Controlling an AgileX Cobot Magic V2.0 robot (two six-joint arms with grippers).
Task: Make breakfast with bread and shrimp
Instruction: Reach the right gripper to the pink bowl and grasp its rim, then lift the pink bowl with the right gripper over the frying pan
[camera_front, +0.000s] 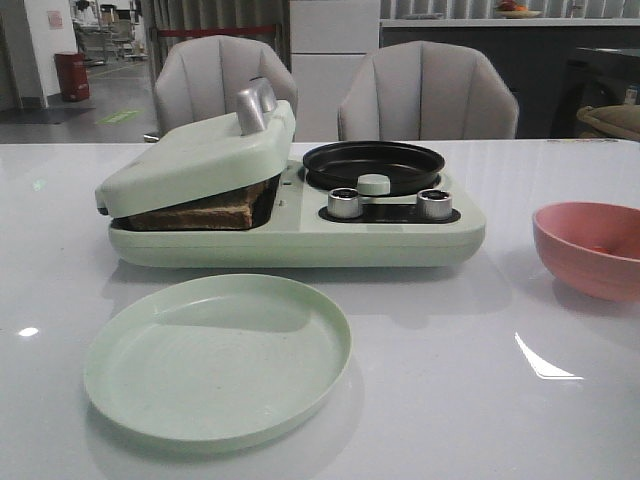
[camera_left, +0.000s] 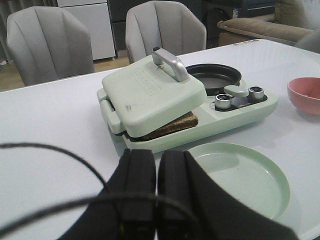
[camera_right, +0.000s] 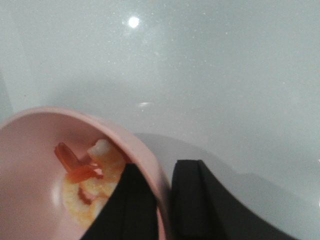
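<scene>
My right gripper (camera_right: 159, 200) is clamped on the pink bowl (camera_right: 75, 150) rim, prob. to steady or shift it, w/ the shrimp (camera_right: 75, 167) lying inside, near the table's right edge. Left gripper (camera_left: 156, 187) is clenched on nothing, parked short of the green plate (camera_front: 218, 358). Bread (camera_front: 205, 212) sits under the sandwich maker (camera_front: 290, 200) lid, toasting I'd guess.

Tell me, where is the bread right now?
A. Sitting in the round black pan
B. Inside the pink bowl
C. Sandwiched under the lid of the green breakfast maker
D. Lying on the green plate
C. The front view shows the brown-crusted bread wedged between the tilted lid and the base of the breakfast maker, while the green plate and the black pan hold nothing.
</scene>
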